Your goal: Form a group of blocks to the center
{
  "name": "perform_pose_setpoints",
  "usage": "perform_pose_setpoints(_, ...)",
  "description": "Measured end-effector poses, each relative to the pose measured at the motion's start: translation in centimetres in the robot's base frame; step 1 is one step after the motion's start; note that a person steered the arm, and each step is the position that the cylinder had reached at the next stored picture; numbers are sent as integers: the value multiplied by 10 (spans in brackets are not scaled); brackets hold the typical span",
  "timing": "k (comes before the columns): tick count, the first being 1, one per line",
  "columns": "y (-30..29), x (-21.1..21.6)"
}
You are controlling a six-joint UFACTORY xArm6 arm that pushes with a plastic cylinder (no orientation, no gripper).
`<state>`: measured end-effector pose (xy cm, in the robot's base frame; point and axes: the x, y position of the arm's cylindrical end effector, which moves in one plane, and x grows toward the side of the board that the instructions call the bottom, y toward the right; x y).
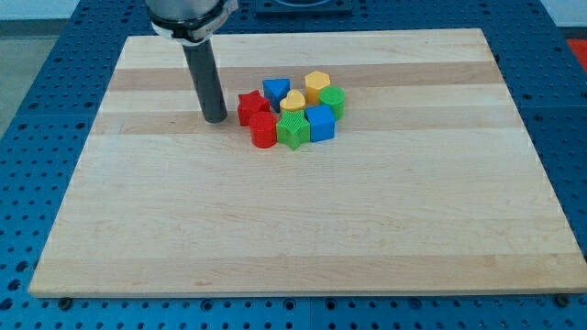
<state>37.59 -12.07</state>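
Observation:
Several blocks sit bunched together a little above the middle of the wooden board (pixel 303 229). A red star block (pixel 249 106) is at the cluster's left, with a red cylinder (pixel 264 131) below it. A green star block (pixel 293 131) and a blue cube (pixel 320 123) form the lower edge. A blue triangular block (pixel 275 91), a yellow heart block (pixel 293 100), a yellow hexagonal block (pixel 317 86) and a green cylinder (pixel 333 101) form the upper edge. My tip (pixel 215 118) stands just left of the red star, a small gap apart.
The board lies on a blue perforated table (pixel 37 137). The arm's dark rod (pixel 204 73) comes down from the view's top left of centre.

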Motion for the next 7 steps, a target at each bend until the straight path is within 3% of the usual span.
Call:
perform_pose_setpoints(4, 35, -10)
perform_pose_setpoints(5, 7, -45)
perform_pose_setpoints(6, 37, -115)
perform_pose_setpoints(7, 130, -170)
